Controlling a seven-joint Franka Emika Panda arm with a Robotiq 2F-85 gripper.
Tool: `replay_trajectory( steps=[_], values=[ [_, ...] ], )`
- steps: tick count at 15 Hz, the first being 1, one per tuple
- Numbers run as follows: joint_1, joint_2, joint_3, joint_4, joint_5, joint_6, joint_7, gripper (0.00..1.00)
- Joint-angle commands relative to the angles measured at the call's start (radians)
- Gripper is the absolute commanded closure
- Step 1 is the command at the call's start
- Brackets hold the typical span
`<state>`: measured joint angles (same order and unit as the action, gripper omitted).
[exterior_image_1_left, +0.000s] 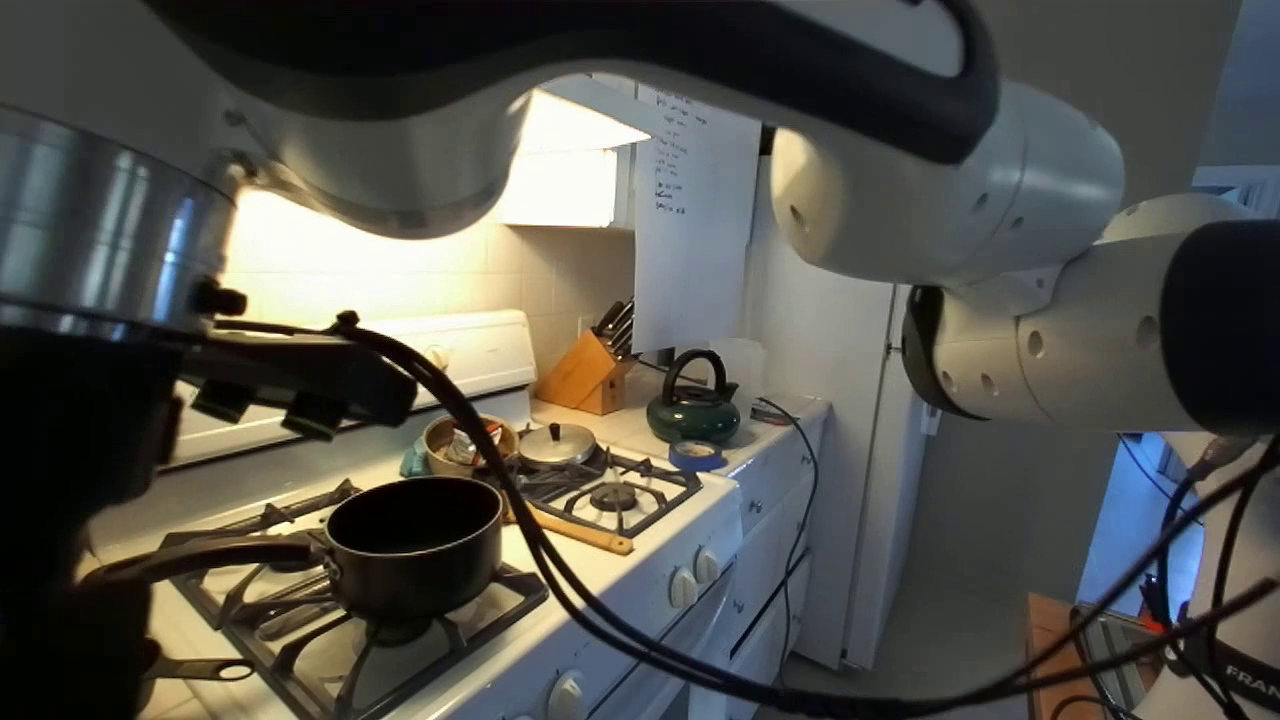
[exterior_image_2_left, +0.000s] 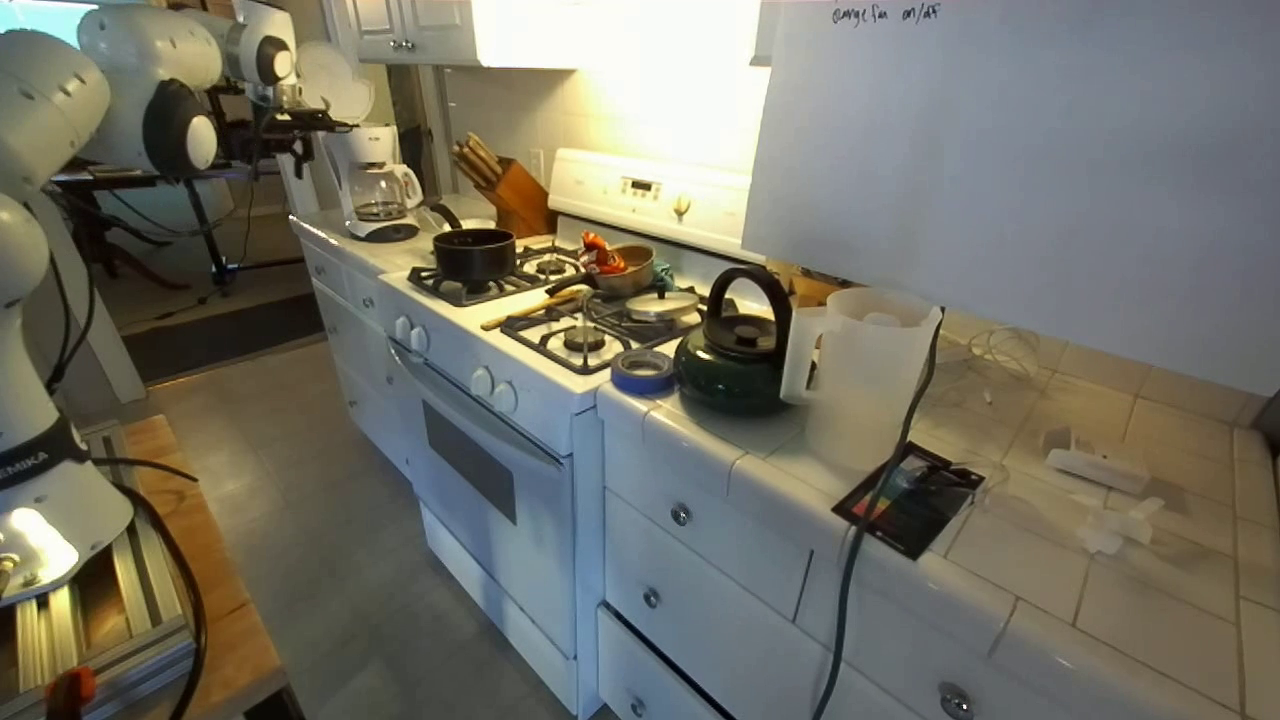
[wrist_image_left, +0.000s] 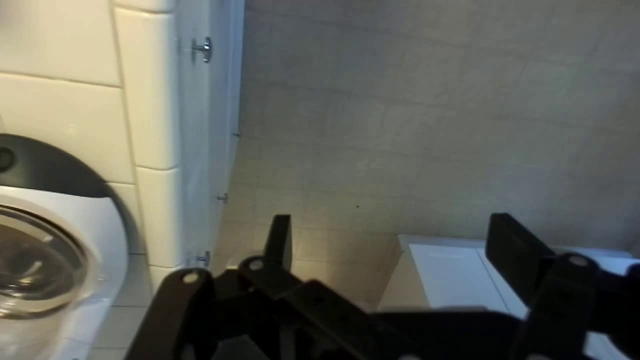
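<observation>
1. In the wrist view the gripper (wrist_image_left: 392, 240) shows along the bottom edge, its two black fingers standing wide apart, with grey floor (wrist_image_left: 370, 125) visible between their tips
2. White tiles of the worktop (wrist_image_left: 55, 110) fill the left side of that view, and cabinet fronts with small metal knobs (wrist_image_left: 202, 49) run down just to the right of them
3. The coffee maker (exterior_image_2_left: 372, 150), white with a dark grey base, stands upright on the worktop at the upper left of an exterior view; in the wrist view a rounded part of it, cut off by the frame, lies at the lower left, to the left of the fingers
4. A white panelled surface (wrist_image_left: 450, 270) shows at the lower right of the wrist view, partly behind the gripper
5. The white stove (exterior_image_2_left: 548, 500) occupies the centre of an exterior view, with a black saucepan (exterior_image_2_left: 475, 255) upright on its left grate
6. To the right of that saucepan are a frying pan (exterior_image_2_left: 635, 280) with a red packet (exterior_image_2_left: 600, 252) in it, a wooden handle (exterior_image_2_left: 530, 310) and a metal lid (exterior_image_2_left: 675, 308)
7. Near the middle of the same frame, a roll of blue tape (exterior_image_2_left: 642, 372), a dark green kettle (exterior_image_2_left: 735, 375) and a translucent pitcher (exterior_image_2_left: 865, 390) stand side by side
</observation>
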<state>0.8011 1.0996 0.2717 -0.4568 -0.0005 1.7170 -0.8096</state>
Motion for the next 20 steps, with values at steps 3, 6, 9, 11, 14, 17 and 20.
replay_trajectory(
  steps=[3,6,9,11,14,17,20],
  values=[
    [0.122,-0.021,-0.107,0.005,-0.050,-0.103,0.222,0.00],
    [0.130,-0.031,-0.158,-0.001,-0.079,-0.122,0.354,0.00],
    [0.132,-0.051,-0.193,-0.011,-0.095,-0.167,0.492,0.00],
    [0.136,-0.068,-0.206,-0.013,-0.092,-0.217,0.594,0.00],
    [0.144,-0.095,-0.214,-0.012,-0.083,-0.298,0.755,0.00],
    [0.142,-0.122,-0.214,-0.012,-0.069,-0.383,0.911,0.00],
    [0.140,-0.145,-0.212,-0.010,-0.053,-0.463,1.072,0.00]
  ],
)
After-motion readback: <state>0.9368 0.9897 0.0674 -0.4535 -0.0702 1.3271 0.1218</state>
